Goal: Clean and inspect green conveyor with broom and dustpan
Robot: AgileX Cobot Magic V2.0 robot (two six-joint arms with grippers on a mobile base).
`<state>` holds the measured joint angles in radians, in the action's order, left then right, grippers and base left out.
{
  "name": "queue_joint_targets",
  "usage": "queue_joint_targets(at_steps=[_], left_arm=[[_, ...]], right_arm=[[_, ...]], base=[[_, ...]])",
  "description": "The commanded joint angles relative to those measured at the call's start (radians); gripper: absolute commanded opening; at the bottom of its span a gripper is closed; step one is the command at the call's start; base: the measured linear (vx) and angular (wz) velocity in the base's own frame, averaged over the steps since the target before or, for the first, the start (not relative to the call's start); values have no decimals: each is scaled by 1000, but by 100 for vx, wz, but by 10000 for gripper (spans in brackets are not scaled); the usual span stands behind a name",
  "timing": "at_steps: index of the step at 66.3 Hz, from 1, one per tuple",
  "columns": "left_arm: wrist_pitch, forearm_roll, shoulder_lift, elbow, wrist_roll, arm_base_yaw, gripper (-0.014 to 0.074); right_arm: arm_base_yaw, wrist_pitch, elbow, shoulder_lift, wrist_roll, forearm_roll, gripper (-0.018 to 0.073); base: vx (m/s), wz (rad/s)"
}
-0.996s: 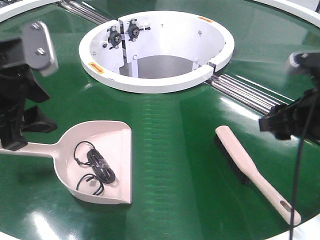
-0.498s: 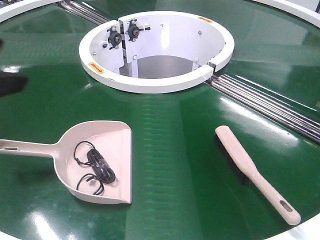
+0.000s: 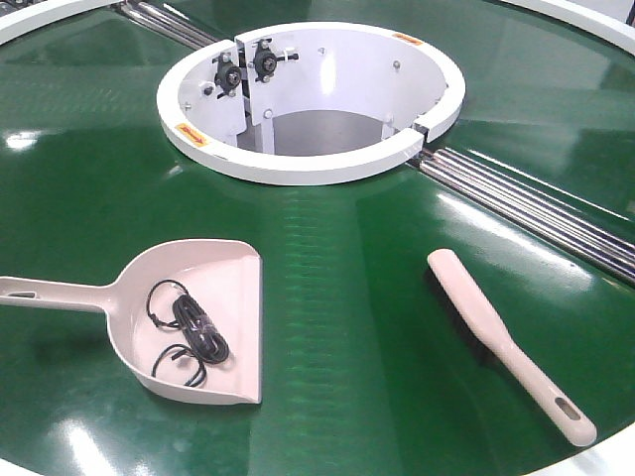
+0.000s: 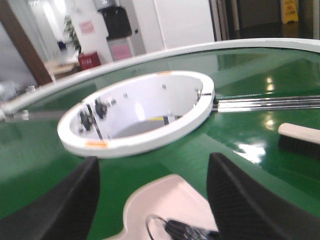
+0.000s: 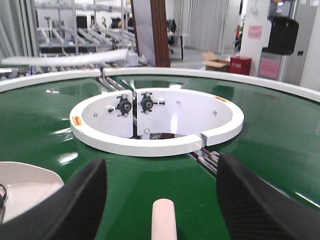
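Note:
The green conveyor [image 3: 337, 297] fills the front view. On it at the lower left lies the dustpan [image 3: 238, 268], mouth to the right, with a coiled black cable [image 3: 193, 332] inside. To the right lies the broom [image 3: 496, 332], its slotted handle end toward the near rim. Neither gripper shows in the front view. In the left wrist view my left gripper [image 4: 154, 165] is open above the dustpan [image 4: 170, 195], touching nothing. In the right wrist view my right gripper [image 5: 161, 162] is open, and the broom [image 5: 164, 220] tip lies on the belt below, between the fingers, ungripped.
The white centre hub [image 3: 308, 164] stands at the back middle, open inside. Silver roller seams [image 3: 526, 208] run from it to the right. The white outer rim [image 3: 585, 464] shows at the near right corner.
Earlier the left arm stood by the dustpan handle and the right arm at the right edge. Both have since left the front view. The dustpan and broom have not moved.

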<state>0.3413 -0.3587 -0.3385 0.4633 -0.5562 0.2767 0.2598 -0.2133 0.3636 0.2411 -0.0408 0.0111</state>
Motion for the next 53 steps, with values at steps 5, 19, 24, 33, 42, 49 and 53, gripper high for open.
queue_joint_targets(at_steps=[5,19,24,33,42,49,53], left_arm=[[-204,-8,-5,-116,184,4,444],[-191,91,-9,-135,306,4,437],[-164,132,-14,-135,323,4,378],[-159,155,-15,-135,324,4,72],[-172,153,-14,-135,324,4,-8],[-170,153,-14,-135,324,4,-8],[-170,153,-14,-135,324,4,-8]], right_arm=[[2,237,-116,-24,8,11,456],[2,240,-138,-24,24,8,449],[2,234,-138,-24,25,8,388],[2,205,-138,-24,25,8,108],[2,172,-138,-24,29,7,-11],[2,171,-138,-24,29,7,-8],[2,171,-138,-24,29,7,-8]], base=[[0,0],[0,0],[0,0],[0,0],[0,0],[0,0],[0,0]])
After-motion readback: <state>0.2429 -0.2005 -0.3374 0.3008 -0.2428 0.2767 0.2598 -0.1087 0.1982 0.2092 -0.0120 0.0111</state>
